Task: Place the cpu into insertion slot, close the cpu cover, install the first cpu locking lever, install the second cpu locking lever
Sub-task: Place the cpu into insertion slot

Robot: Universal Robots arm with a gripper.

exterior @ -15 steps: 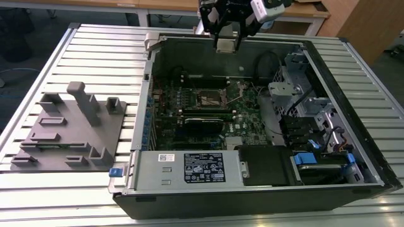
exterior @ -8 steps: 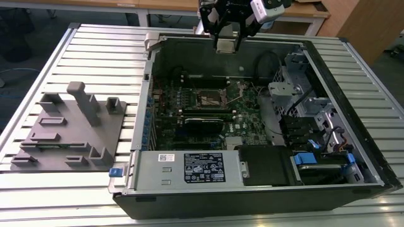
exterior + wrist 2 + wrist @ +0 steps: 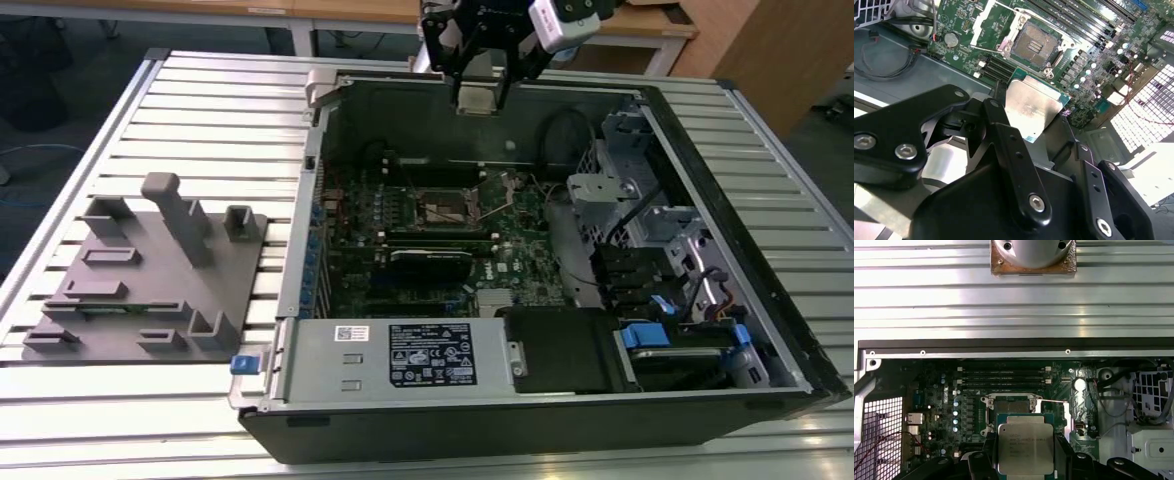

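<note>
My gripper (image 3: pixel 478 88) hangs above the inside of the open computer case (image 3: pixel 307 300), shut on the cpu (image 3: pixel 477 100), a flat square chip with a dull silver top. In both wrist views the black fingers (image 3: pixel 999 120) clamp the cpu (image 3: pixel 1034 107) by two opposite edges, and it (image 3: pixel 1025 447) sits level between them. The insertion slot (image 3: pixel 447 207) lies lower down on the green motherboard, apart from the chip. Its dark centre (image 3: pixel 1036 45) is uncovered, framed by a silver rim (image 3: pixel 1010 405). The cpu cover (image 3: pixel 988 17) appears swung back beside the slot.
Long black memory slots (image 3: pixel 1079 20) run beside the socket. Cables (image 3: pixel 567 130) and a metal drive cage (image 3: pixel 627 200) fill the exterior view's right of the case. A power supply (image 3: pixel 400 355) sits at the near end. A grey fixture block (image 3: pixel 147 270) stands on the slatted table.
</note>
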